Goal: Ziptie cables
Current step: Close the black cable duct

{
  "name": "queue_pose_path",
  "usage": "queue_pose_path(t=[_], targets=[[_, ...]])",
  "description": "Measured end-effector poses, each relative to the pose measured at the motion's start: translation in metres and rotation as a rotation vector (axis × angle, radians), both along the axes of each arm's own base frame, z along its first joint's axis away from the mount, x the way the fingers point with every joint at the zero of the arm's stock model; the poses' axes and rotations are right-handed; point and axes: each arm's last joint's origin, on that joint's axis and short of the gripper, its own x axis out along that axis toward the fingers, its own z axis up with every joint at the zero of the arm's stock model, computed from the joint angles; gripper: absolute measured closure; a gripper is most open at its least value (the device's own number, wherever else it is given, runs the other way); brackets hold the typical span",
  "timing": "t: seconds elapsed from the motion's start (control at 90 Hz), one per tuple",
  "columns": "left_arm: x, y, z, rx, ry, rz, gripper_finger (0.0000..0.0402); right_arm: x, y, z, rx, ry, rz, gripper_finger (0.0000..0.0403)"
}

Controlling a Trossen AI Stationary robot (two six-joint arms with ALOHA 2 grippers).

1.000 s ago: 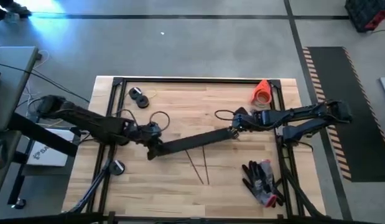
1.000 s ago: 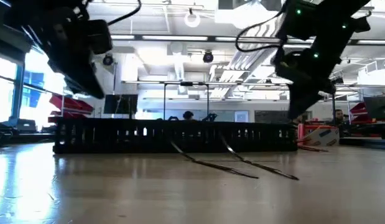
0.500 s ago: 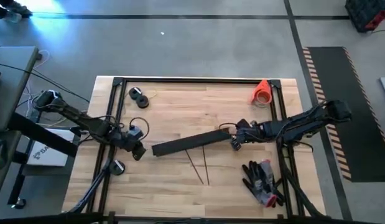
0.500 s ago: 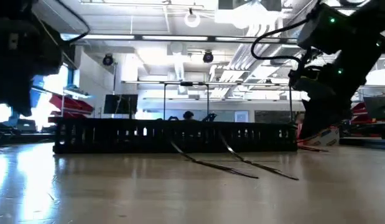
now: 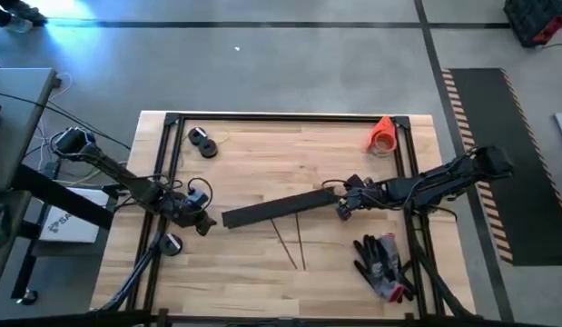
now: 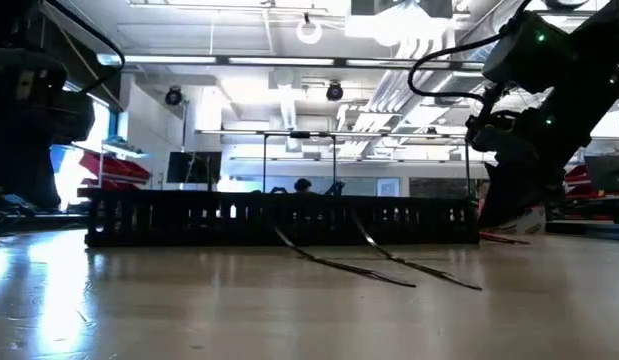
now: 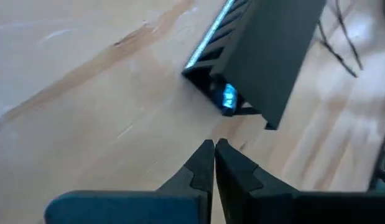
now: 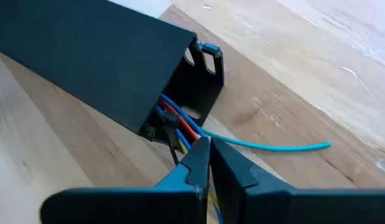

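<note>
Cables (image 8: pixel 180 127) sit inside the black slotted duct (image 5: pixel 273 209) mid-table, coloured ends spilling from its right end. Right gripper (image 8: pixel 208 149), fingers pressed together, hovers just beside them; left gripper (image 7: pixel 214 152), likewise pressed together, stands off the duct's left end. Advice: spread the right fingers before reaching, then gather all strands together.

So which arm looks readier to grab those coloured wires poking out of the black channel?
The right one, probably. Its claw sits shut right at the wires leaving the black channel. The left claw, also shut, is off the channel's other end, where no wires show.
</note>
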Motion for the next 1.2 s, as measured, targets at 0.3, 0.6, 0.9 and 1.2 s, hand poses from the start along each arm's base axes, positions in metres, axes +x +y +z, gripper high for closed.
queue_pose_path(t=[0.3, 0.6, 0.9, 1.2], targets=[[0.015, -0.002, -0.006, 0.067, -0.047, 0.038, 0.0402, 0.007, 0.002, 0.000, 0.026, -0.053, 0.021, 0.0403], [0.028, 0.000, -0.009, 0.123, -0.031, 0.048, 0.0402, 0.016, 0.003, -0.001, 0.012, 0.010, 0.057, 0.0403], [0.016, 0.002, 0.001, 0.146, 0.029, 0.038, 0.0402, 0.011, 0.003, 0.025, -0.035, 0.171, 0.045, 0.0403], [0.023, -0.007, 0.027, 0.188, -0.238, -0.181, 0.0402, 0.040, 0.036, 0.070, -0.051, -0.093, 0.410, 0.0403]])
